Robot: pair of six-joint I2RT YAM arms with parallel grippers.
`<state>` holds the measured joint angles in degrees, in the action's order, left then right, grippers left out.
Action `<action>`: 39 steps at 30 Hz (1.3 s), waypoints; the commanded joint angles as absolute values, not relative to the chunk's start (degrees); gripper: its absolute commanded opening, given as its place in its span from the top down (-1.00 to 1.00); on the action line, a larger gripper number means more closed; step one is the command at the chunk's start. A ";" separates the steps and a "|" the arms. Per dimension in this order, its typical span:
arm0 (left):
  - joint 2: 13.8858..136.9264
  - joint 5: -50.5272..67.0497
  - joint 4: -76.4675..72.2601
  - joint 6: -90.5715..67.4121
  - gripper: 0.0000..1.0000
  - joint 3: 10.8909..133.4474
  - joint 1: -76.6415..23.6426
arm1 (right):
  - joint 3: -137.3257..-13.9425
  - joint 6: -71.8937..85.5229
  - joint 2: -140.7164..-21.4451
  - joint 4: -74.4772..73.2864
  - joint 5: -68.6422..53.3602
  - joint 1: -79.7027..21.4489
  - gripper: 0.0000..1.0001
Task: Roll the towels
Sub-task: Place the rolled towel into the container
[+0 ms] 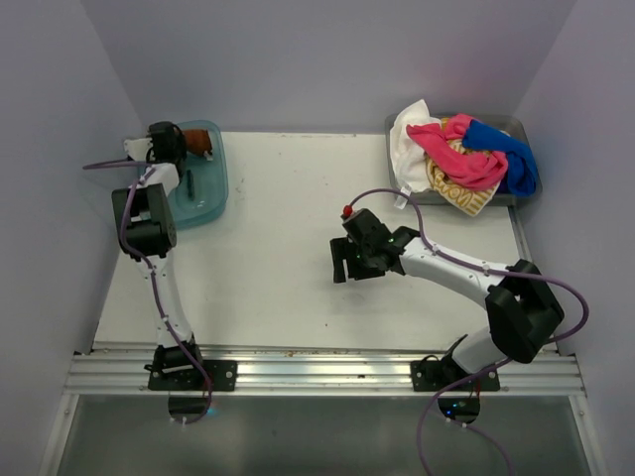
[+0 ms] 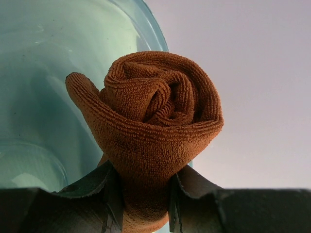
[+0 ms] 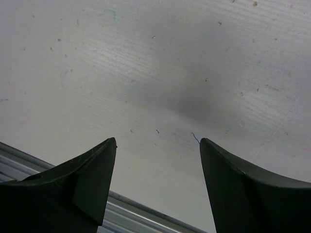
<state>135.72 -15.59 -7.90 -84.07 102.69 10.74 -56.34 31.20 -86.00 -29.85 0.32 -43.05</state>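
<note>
At the near edge a ribbed aluminium rail (image 1: 317, 372) carries both arm bases. Just past it lies the bare white table (image 1: 268, 208). The right gripper (image 1: 345, 266) hangs low over the table near the middle, a little right of centre. Its two black fingers (image 3: 82, 184) stand wide apart with nothing between them. The right wrist view shows only scuffed tabletop and a strip of the rail. This gripper is well apart from every towel.

Farther back on the left, the left arm runs along the table's left edge. It reaches a translucent teal plastic tray (image 1: 210, 193) with rounded corners, set in the far-left corner. The left gripper (image 1: 190, 147) is over the far part of that tray, clamped on a rust-brown terry cloth towel (image 2: 155, 116). The left wrist view shows the towel end-on, wound into a tight spiral roll. One loose flap sticks out to the picture's left, and the fingers pinch the roll's lower part from both sides. I cannot tell whether the roll touches the tray floor.

At the far right sits a shallow grey plastic tray (image 1: 516, 125) holding a crumpled, unrolled heap. A white cloth towel (image 1: 405, 139) spills over its left rim. A hot pink cloth towel (image 1: 458, 164) lies across the middle, with a blue cloth towel (image 1: 508, 154) to its right. A yellow-and-white striped cloth towel (image 1: 464, 196) lies at the heap's near side.
</note>
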 commanded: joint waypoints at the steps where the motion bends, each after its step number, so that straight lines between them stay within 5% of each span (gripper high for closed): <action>1: 137.72 -17.84 -9.06 -85.78 0.81 105.90 10.81 | -58.36 30.32 -85.70 -29.53 -0.97 -42.80 -0.46; 8: 142.20 -17.14 -5.54 -85.69 0.77 113.01 10.99 | -58.27 30.41 -84.82 -29.71 -0.18 -42.80 -0.46; 19: 150.19 -10.38 3.41 -82.53 0.27 124.16 11.16 | -56.78 31.46 -82.44 -29.44 0.88 -42.80 -0.46; 22: 156.26 -5.29 7.03 -81.04 0.31 134.46 11.51 | -56.34 31.82 -82.18 -29.18 0.62 -42.80 -0.46; 31: 154.96 -0.26 4.66 -78.13 0.31 127.37 12.22 | -56.16 31.82 -81.91 -28.92 0.62 -42.80 -0.47; 39: 151.27 1.14 3.96 -77.78 -0.40 123.23 12.39 | -55.55 32.25 -80.60 -28.56 0.70 -42.80 -0.47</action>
<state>152.59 -0.01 -0.67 -80.05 125.69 12.05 -55.81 31.59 -83.42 -29.39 0.49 -43.05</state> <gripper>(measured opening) 0.672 0.731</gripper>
